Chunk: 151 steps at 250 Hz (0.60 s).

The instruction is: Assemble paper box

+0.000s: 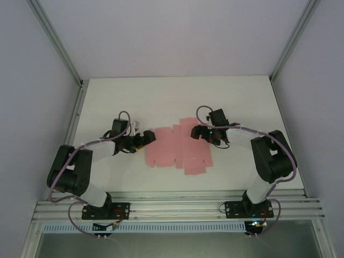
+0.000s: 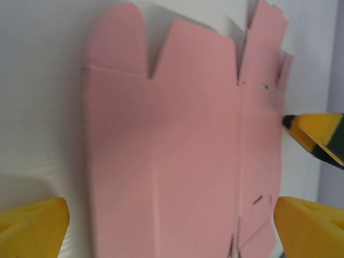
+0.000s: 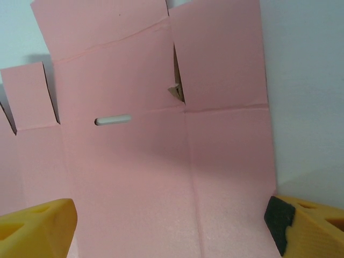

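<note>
The paper box is a flat pink die-cut sheet point(image 1: 177, 148) lying in the middle of the white table. My left gripper point(image 1: 142, 140) is at the sheet's left edge. My right gripper point(image 1: 195, 131) is over its upper right flaps. In the left wrist view the sheet point(image 2: 161, 150) lies flat between the wide-apart yellow fingertips point(image 2: 32, 228) of my left gripper point(image 2: 172, 231); nothing is pinched. The other arm's yellow-and-black finger point(image 2: 317, 134) shows at the right. In the right wrist view creased panels point(image 3: 161, 161) with a small slot point(image 3: 113, 120) lie between my right gripper's point(image 3: 172, 228) open fingers point(image 3: 312, 226).
The white table point(image 1: 107, 102) is bounded by grey walls and metal frame posts point(image 1: 72, 123) at the left and right. An aluminium rail point(image 1: 177, 207) carries both arm bases along the near edge.
</note>
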Tool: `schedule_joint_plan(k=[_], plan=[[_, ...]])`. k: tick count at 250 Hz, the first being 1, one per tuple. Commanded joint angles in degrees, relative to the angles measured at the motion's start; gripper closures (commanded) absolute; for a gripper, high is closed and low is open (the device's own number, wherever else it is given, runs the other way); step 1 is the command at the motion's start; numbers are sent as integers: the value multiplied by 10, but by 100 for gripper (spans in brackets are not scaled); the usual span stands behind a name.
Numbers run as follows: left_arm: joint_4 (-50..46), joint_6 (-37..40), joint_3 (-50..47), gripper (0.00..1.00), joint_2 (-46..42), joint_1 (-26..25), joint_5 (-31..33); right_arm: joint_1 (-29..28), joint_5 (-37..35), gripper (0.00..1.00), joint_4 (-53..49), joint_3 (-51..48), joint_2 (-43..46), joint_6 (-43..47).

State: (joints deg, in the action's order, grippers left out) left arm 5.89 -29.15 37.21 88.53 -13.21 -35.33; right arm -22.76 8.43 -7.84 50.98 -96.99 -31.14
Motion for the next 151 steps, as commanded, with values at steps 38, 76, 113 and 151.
schedule_joint_plan(k=[38, 76, 113, 151], plan=[[149, -63, -22, 20, 46, -22, -77, 0, -3, 8, -19, -49, -44, -38], [238, -97, -41, 50, 42, -26, -85, 0, 0, 7, -12, -57, -40, -42], [253, -96, -52, 88, 10, -27, -70, 5, -11, 5, -35, -48, -8, -20], [192, -39, -49, 100, -40, -27, -51, 12, -22, 0, -78, -33, 69, 17]])
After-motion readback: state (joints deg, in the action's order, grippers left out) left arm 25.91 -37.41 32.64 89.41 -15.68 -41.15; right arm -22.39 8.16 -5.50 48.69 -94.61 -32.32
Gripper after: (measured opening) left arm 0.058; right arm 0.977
